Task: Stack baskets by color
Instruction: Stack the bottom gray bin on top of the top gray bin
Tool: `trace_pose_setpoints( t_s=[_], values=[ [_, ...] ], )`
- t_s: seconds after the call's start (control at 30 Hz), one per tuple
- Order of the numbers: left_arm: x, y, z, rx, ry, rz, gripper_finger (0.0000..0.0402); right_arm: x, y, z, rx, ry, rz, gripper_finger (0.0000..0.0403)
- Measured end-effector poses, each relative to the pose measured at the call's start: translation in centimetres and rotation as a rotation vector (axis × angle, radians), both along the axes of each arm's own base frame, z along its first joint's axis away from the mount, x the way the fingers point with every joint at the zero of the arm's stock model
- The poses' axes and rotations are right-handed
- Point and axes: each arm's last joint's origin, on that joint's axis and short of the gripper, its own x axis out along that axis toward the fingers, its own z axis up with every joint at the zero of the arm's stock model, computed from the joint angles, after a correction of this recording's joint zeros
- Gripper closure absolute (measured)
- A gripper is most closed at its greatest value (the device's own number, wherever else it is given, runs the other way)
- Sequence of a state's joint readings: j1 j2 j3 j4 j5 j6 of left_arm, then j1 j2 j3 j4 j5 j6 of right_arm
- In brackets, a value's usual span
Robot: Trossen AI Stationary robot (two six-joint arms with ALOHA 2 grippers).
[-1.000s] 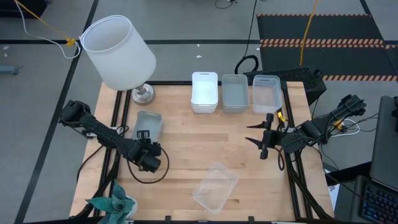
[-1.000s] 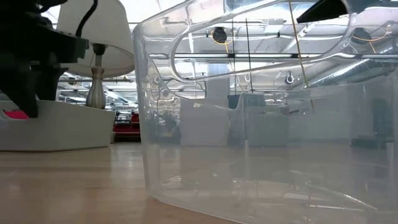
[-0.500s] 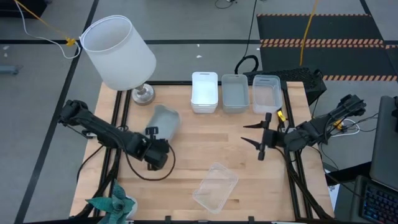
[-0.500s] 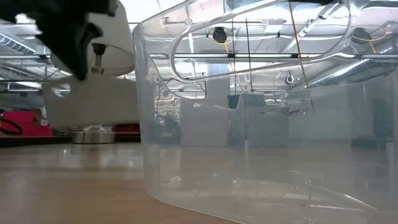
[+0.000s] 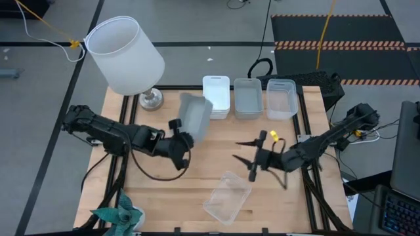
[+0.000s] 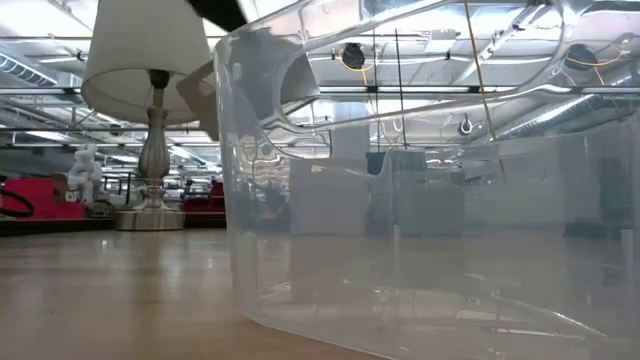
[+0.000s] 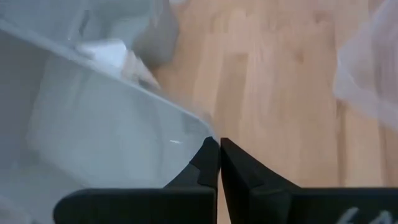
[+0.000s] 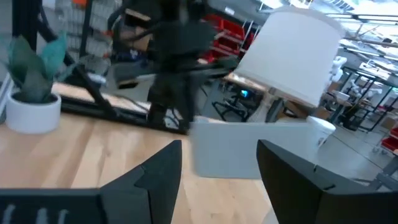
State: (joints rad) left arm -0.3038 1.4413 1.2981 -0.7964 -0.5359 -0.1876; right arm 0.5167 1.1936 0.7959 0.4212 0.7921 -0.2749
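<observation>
Left gripper (image 5: 186, 136): pinched shut on the rim of the grey basket (image 5: 195, 117), which hangs tilted in the air just ahead of the fingers. In the left wrist view the two dark fingertips (image 7: 211, 163) meet on the thin edge of its wall, which looks like the reason a rim grip is used: the wall is the only part slim enough to clamp.

Carried basket, place: off the table, lifted near the row at the far edge, just beside the white stack (image 5: 216, 96). My guess is that it is headed for the grey stack (image 5: 247, 98) one place further along, since that one matches in colour.

Row at the far edge: white, grey and clear stack (image 5: 281, 98) side by side, each colour with its own place, so a new basket can drop straight in.

Right gripper (image 5: 251, 159): fingers partly open, holding nothing, reaching out over the middle of the table. Below and just in front of it lies the loose clear basket (image 5: 227, 196).

Clear basket, why it lies there: it looks unsorted, resting on the wood near the front edge, well apart from the row.

Lamp (image 5: 125, 55): stands at the far corner behind the left arm; its shade leans over the table edge and plays no part in the sorting.
</observation>
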Motion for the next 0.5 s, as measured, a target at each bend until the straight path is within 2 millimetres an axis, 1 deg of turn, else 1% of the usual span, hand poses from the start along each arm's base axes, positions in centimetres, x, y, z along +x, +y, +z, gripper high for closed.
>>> trace_pose_setpoints(
  t_s=[0.1, 0.23, 0.33, 0.4, 0.5],
  values=[
    [1.3, 0.6, 0.0, 0.041, -0.034, -0.031, 0.0398, 2.1, 1.2, 0.1, -0.038, 0.06, 0.001, 0.0202],
    [3.1, 1.5, -0.4, 0.053, -0.09, -0.017, 0.0395, 4.4, 2.5, 0.4, -0.165, 0.179, 0.006, 0.0202],
    [4.3, 1.8, -1.4, 0.079, -0.085, -0.024, 0.0397, 5.7, 3.1, 0.2, -0.259, 0.276, -0.036, 0.0202],
    [5.1, 1.8, -2.0, 0.112, -0.071, -0.056, 0.0398, 6.1, 3.3, -0.1, -0.312, 0.332, -0.072, 0.0202],
    [6.3, 1.6, -3.1, 0.157, -0.051, -0.11, 0.0395, 6.6, 3.1, -0.5, -0.364, 0.385, -0.107, 0.0203]
  ],
)
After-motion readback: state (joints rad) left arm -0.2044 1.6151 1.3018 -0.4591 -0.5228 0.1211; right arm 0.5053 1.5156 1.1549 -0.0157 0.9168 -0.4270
